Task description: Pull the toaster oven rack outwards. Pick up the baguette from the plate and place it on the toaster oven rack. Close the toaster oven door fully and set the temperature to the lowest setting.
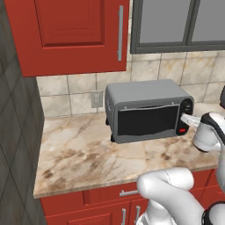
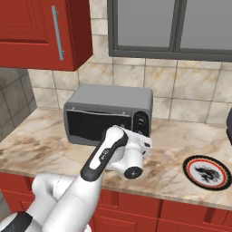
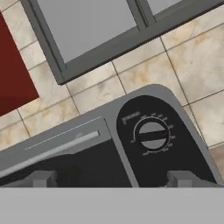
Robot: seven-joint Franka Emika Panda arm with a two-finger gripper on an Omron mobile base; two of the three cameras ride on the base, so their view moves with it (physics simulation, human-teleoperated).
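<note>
Where the white arm reaches forward over the counter, we record the gripper point(image 1: 186, 118) held against the black control strip point(image 1: 186, 117) at the right end of the toaster oven point(image 1: 147, 110); in the hand view its two fingertips point(image 3: 42, 178) rise wide apart at the bottom, nothing between them, so we list the claw as released. Just above those tips we note one round knob point(image 3: 151, 134) with a printed dial ring around it, close before the camera. In the left base view a red light point(image 1: 182, 130) shows low on the same strip, just below the gripper. To the left of the strip we enter the toaster oven door point(image 1: 144, 120), a dark glass panel in a thin grey frame, standing upright and shut against the oven's front, with a pale bar handle point(image 3: 50, 148) along its top edge. The glass is too dark for us to tell what lies inside. The oven stands on a marbled beige countertop point(image 1: 83, 149), near the tiled back wall point(image 1: 66, 90). We further list a wall outlet point(image 1: 96, 99) beside the oven's left, a red upper cabinet point(image 1: 70, 30) above, a grey-framed window point(image 2: 172, 27), red lower drawers point(image 1: 105, 197), and a round plate point(image 2: 206, 171) with a red-and-black rim, well apart to the oven's right.
</note>
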